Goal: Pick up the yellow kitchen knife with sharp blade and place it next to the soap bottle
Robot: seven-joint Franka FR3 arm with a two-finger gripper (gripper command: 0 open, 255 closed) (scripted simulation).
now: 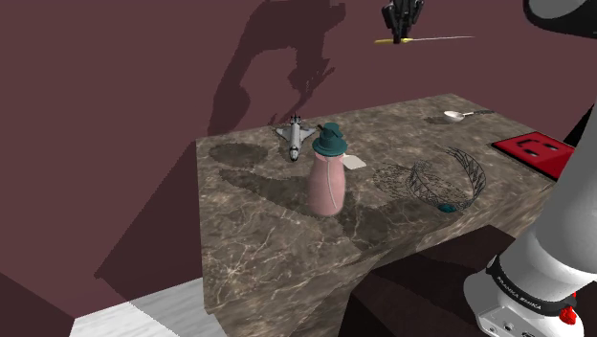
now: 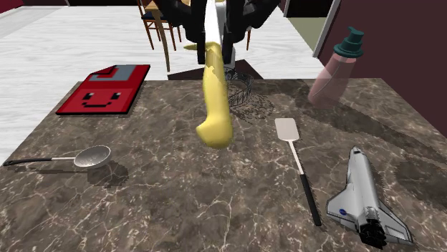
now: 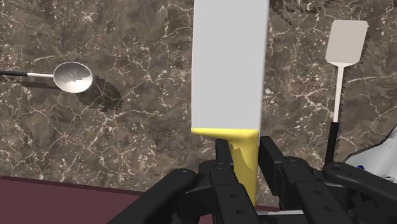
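High above the marble table (image 1: 268, 249), my gripper (image 1: 403, 29) is shut on the yellow-handled knife (image 1: 426, 39), whose pale blade lies level and points to the shoulder view's right. In the wrist view the fingers (image 3: 222, 156) clasp the yellow handle (image 3: 245, 149) and the broad blade (image 3: 229, 63) runs out ahead over the table. The second exterior view has the knife (image 2: 215, 107) hanging handle-first toward the camera. A pink soap bottle (image 1: 327, 180) with a teal pump stands upright mid-table, also seen at the back right (image 2: 337, 71).
A toy space shuttle (image 1: 295, 137) and a spatula (image 2: 297, 161) lie near the bottle. A wire basket (image 1: 450, 177), a red flat square (image 1: 534, 151) and a metal spoon (image 1: 457, 116) lie toward the stand's side. Chairs (image 2: 161, 21) stand beyond the table.
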